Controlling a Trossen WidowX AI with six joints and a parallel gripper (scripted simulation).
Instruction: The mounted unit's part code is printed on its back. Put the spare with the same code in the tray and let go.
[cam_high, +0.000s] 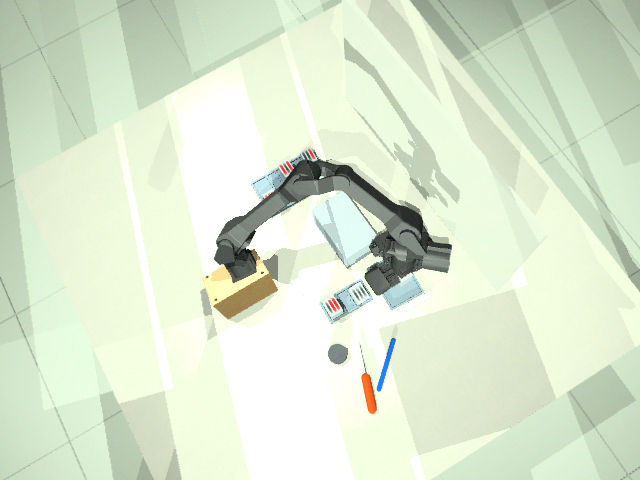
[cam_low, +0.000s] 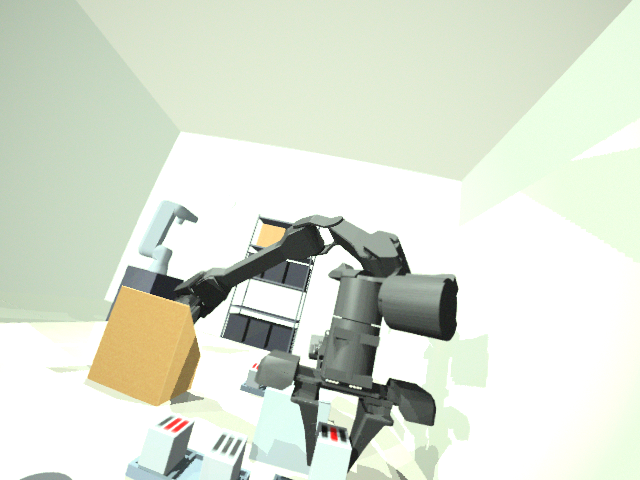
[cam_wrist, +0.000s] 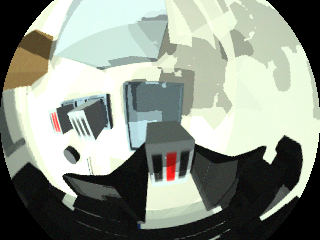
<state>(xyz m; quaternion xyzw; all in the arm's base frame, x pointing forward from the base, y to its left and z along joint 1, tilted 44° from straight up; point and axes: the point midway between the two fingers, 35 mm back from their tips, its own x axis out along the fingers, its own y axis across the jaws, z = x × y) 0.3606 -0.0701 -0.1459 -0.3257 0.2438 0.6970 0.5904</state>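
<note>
The gripper (cam_high: 390, 276) (cam_low: 333, 457) (cam_wrist: 170, 167) is clamped on 1 pale block (cam_low: 329, 457) (cam_wrist: 170, 150), whose end face carries 3 bars, 1 red between 2 black. In the wrist view the shallow blue-grey tray (cam_high: 403, 293) (cam_wrist: 155, 107) lies just beyond the held block; how high the block hangs over it is hard to judge, as the arm (cam_high: 379, 204) (cam_low: 258, 264) hides much from the top.

Near the tray, a divided holder (cam_high: 347, 300) (cam_low: 135, 470) bears 2 more spares: 1 with red in its bars (cam_high: 332, 306) (cam_low: 166, 444) (cam_wrist: 59, 120) and 1 with 3 dark bars (cam_high: 359, 292) (cam_low: 224, 454) (cam_wrist: 89, 119). A grey disc (cam_high: 337, 353) (cam_wrist: 71, 155), an orange-handled screwdriver (cam_high: 368, 393) and a blue pen-like tool (cam_high: 386, 364) lie near that holder. The arm stands on a wooden box (cam_high: 245, 298) (cam_low: 139, 343) (cam_wrist: 27, 62).
</note>
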